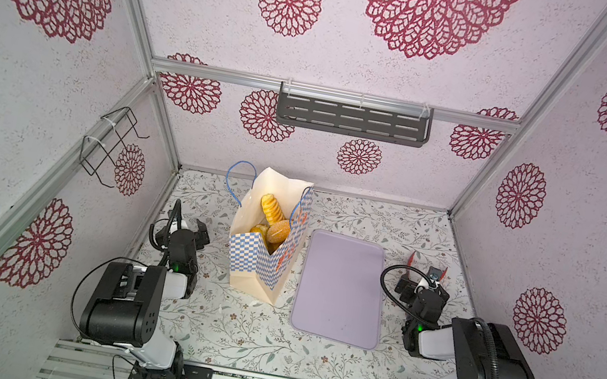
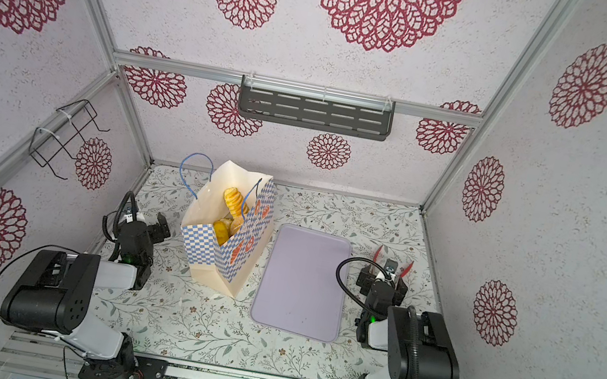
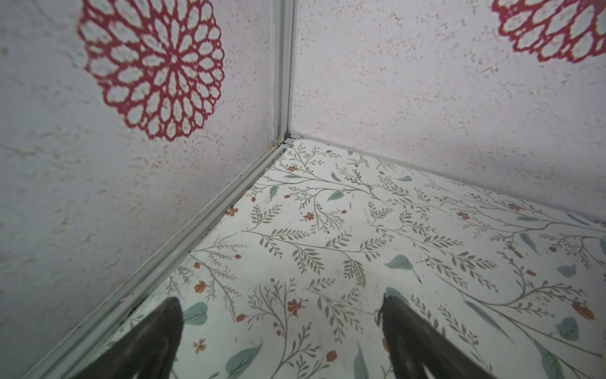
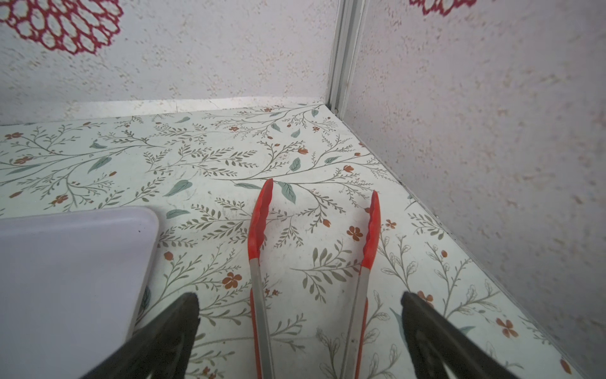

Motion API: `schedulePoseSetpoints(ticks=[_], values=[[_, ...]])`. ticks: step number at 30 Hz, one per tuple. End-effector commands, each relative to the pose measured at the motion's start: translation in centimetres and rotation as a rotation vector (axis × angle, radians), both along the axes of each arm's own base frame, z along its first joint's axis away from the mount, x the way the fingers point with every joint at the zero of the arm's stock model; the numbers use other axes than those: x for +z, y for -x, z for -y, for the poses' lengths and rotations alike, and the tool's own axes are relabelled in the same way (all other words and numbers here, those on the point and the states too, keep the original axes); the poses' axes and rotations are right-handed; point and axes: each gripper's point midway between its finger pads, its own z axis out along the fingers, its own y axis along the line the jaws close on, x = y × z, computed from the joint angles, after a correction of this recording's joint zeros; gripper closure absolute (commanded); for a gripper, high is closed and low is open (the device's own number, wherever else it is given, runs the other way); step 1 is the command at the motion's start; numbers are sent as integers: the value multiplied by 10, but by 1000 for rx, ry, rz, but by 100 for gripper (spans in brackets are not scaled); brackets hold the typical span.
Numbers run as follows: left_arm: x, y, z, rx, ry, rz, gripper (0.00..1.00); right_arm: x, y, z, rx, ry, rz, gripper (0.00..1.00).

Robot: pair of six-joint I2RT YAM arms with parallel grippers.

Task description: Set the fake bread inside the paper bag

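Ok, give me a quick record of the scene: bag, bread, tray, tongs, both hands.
tray: lilac, nothing on it
paper bag: upright, open, left of tray in both top views
fake bread: several pieces inside bag, none seen outside
left hand: open, holding nothing
right hand: open
tongs: red-tipped, spread, between right hand's fingers, untouched

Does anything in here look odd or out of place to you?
Nothing spilled or broken. One spiral loaf stands on end in the paper bag, and red tongs sit idle between the jaws of the open right gripper.
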Motion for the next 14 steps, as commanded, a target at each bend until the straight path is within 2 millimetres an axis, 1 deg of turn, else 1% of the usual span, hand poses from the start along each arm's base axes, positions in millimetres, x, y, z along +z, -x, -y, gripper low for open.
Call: schedulePoseSetpoints(ticks=[1, 6, 9, 12, 14], values=[[3, 1, -2, -2, -18, 4, 3, 24, -2, -5, 6, 23, 96, 1], [3, 0, -2, -2, -18, 5, 3, 22, -5, -4, 2, 25, 78, 1], [3, 0, -2, -1, -18, 4, 3, 15, -11, -4, 34, -8, 47, 1], [2, -1, -2, 0, -18, 1, 3, 17, -12, -3, 45, -17, 51, 1], [2, 0, -2, -1, -18, 0, 3, 19, -10, -6, 62, -11, 60, 1]])
